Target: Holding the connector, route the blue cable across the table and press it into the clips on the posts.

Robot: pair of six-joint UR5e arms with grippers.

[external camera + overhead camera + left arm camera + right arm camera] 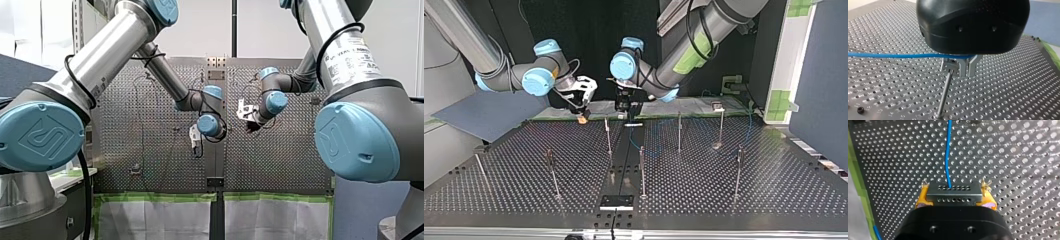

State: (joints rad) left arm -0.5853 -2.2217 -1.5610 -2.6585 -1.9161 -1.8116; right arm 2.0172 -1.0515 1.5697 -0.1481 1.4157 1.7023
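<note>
Holding the connector (953, 193) squarely between its yellow pads (922, 198), my right gripper (955, 186) is closed on the metal block's two sides, with the pad tips level with the block's forward face. From that face the blue cable (948, 157) leaves straight ahead over the perforated table (1010, 157), with one slight kink close to the block. Further along the line, my left gripper (967, 71) has its metal fingers drawn narrow with the cable passing between them, so I judge it to be pinching the cable rather than only guiding it. Just beside those fingers stands a slender post (944, 97) with its clip (949, 66) on top. The cable seems to ride just over the clip and is not yet seated, though the gripper's black body hides the contact. The step in hand is pressing the cable into this clip. To do it well, the left arm should come straight down along the post's axis, since a thin post is likely to flex under any sideways push. The right arm should give only light tension, lined up with the clip's slot, so the cable goes in flat without tugging at the connector. Farthest off, in the top view, the other posts (738, 170) stand well apart across the table, and each will probably need the same downward press.
</note>
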